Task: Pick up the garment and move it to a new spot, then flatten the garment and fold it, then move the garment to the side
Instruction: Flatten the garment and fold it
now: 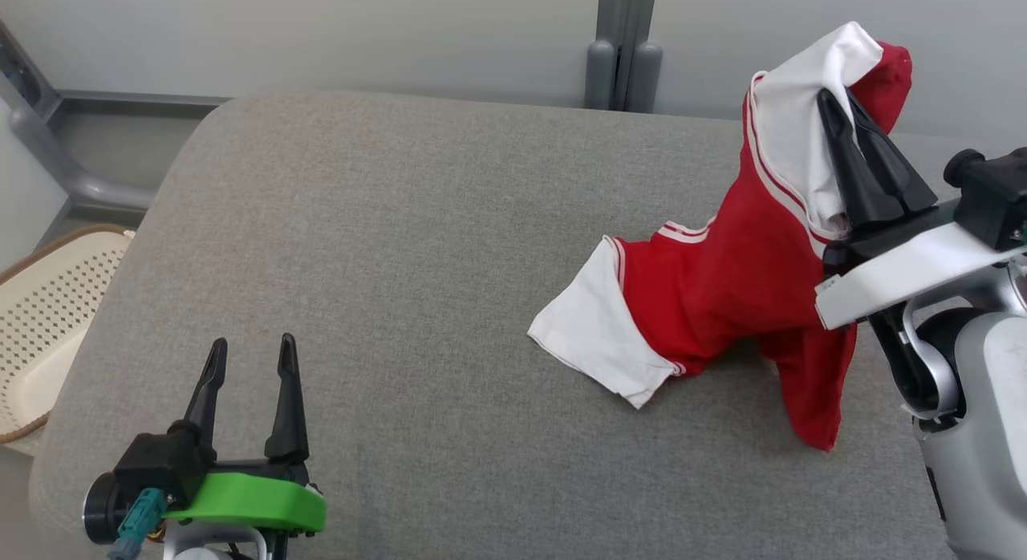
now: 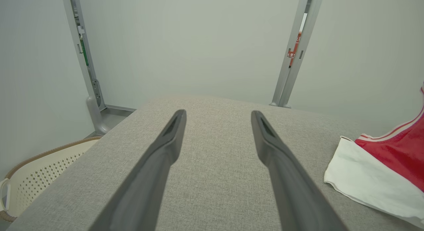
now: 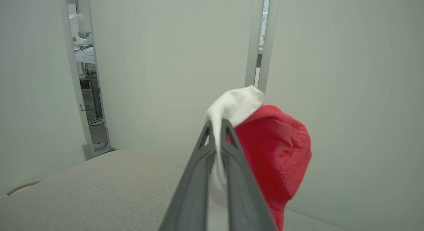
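Observation:
The garment (image 1: 722, 287) is a red shirt with white sleeves and striped trim. My right gripper (image 1: 838, 99) is shut on its upper edge and holds that end raised above the right side of the grey padded table (image 1: 385, 263). Its lower part and one white sleeve (image 1: 598, 331) still rest on the table. In the right wrist view, white and red cloth (image 3: 261, 138) bunches out from between the closed fingers of the right gripper (image 3: 217, 125). My left gripper (image 1: 253, 347) stands open and holds nothing at the lower left, well apart from the shirt. The left wrist view shows the left gripper (image 2: 218, 113) with its fingers spread over bare table and the white sleeve (image 2: 361, 178) at the right.
A cream perforated basket (image 1: 44, 319) sits on the floor off the table's left edge. Pale wall panels and a grey post (image 1: 622, 46) stand behind the table's far edge. The table's rounded left corner (image 1: 209, 119) lies near the metal frame.

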Controlling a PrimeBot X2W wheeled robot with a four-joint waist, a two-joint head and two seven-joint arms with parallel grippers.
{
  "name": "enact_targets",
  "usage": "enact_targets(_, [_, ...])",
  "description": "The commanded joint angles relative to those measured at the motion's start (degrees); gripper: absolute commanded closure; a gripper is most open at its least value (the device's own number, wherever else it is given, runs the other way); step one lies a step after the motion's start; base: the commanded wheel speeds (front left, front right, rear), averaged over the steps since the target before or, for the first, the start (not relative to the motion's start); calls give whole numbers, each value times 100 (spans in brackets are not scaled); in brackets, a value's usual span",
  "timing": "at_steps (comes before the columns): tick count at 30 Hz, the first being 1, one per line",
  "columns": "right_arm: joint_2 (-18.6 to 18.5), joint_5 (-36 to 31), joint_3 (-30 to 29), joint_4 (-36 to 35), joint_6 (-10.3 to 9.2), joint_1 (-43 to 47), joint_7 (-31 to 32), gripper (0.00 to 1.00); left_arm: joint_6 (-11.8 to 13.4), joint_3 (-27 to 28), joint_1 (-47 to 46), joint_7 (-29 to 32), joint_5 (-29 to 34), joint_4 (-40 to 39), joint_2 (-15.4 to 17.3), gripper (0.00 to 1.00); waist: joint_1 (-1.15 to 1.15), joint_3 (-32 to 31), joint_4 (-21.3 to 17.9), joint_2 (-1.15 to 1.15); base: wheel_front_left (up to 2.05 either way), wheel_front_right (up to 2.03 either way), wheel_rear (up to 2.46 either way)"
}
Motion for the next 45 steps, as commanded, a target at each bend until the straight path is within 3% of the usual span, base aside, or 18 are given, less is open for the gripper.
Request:
enact_targets(1, [-66,-28,20,138,-7,-136,-11,100,-24,-8,-128,-27,-34,28,-24,0,0,232,139,0,0,0,0])
enact_targets(7, [-380,-150,160,1342,-7,-953,-108,100,-80,-109,-418,-69,-45,187,-167,0,0,623,359,0,0,0,0])
enact_targets(11, [-519,-276,110,2629,-7,-1540,-284,97,-121,-177,-588,-97,-21,297,-268,0,0,768,486,0,0,0,0])
enact_targets(12, [-524,-299,76,2964,-7,-1682,-380,9,-134,-199,-630,-104,-8,334,-291,0,0,792,518,0,0,0,0])
enact_targets(13, [-534,-313,59,3224,-7,-1763,-418,0,-136,-221,-665,-107,1,361,-304,0,0,812,546,0,0,0,0])
enact_targets(18, [-460,-302,164,4100,-7,-2054,-901,0,-157,-226,-753,-100,30,438,-366,0,0,799,501,0,0,0,0])
enact_targets(24, [-425,-141,234,4451,-7,-1834,-1412,0,-189,-104,-603,-102,115,449,-341,0,0,599,173,0,0,0,0])
enact_targets(28, [-478,67,264,4163,-8,-1324,-1611,0,-202,-39,-514,-102,160,438,-291,0,0,442,-33,0,0,0,0])
enact_targets(35, [-575,356,146,3158,-8,336,-1531,0,-198,82,-310,-102,183,385,-228,0,0,246,-286,0,0,0,0])
enact_targets(39, [-437,473,-78,2638,-8,1221,-1347,0,-198,114,-273,-103,191,349,-214,0,0,268,-333,0,0,0,0])
enact_targets(45, [-121,421,-367,2336,-8,1797,-1169,0,-239,56,-338,-103,224,319,-238,0,0,397,-266,0,0,0,0])
